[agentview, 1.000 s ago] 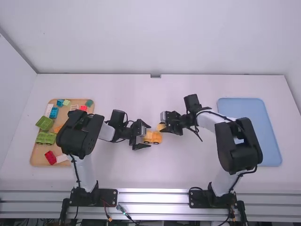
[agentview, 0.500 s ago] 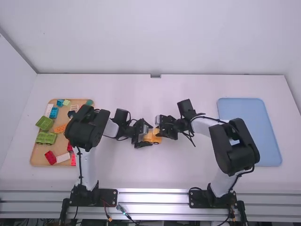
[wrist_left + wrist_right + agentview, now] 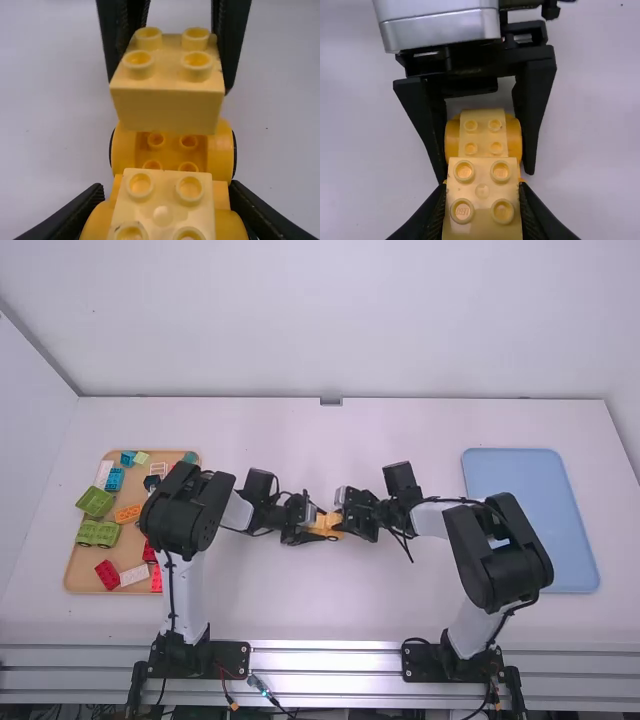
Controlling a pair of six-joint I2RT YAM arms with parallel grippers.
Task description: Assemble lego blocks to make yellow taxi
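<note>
Change: over the last second the right hand (image 3: 482, 189) has come in toward the base; its pale yellow block (image 3: 167, 107) now sits over or just above the open studs (image 3: 172, 152). Left arm shifted a bit too.
Meaning: looks like the lining-up step before pressing the second pale block on; build well along, probably near the last piece.
Yellow base: mid-counter (image 3: 250, 610), between the two arms; wheeled, seated block (image 3: 162, 205) on its left-arm end.
Base direction: long axis runs roughly left to right in high view, studs up, open end toward right arm. Front vs rear: can't tell.
Pale block direction: studs up, looks about square to base, tilt slight if any. Contact with studs: can't tell.
Left hand (image 3: 167, 216): closed on the yellow base (image 3: 221, 150), fingers either side, at the seated-block end.
Right hand grip: narrowed on the pale block, one finger per side.
Next: square block to studs, lower, press straight down while left hand braces base.
Risk: off by a stud row, block could catch on the seated one or rock in the grip; base may tip under the push.
Tan tray (image 3: 78, 575): left side, spare blocks, green wheeled piece (image 3: 98, 533).
Blue tray (image 3: 530, 520): right side, maybe for finished taxi.
</note>
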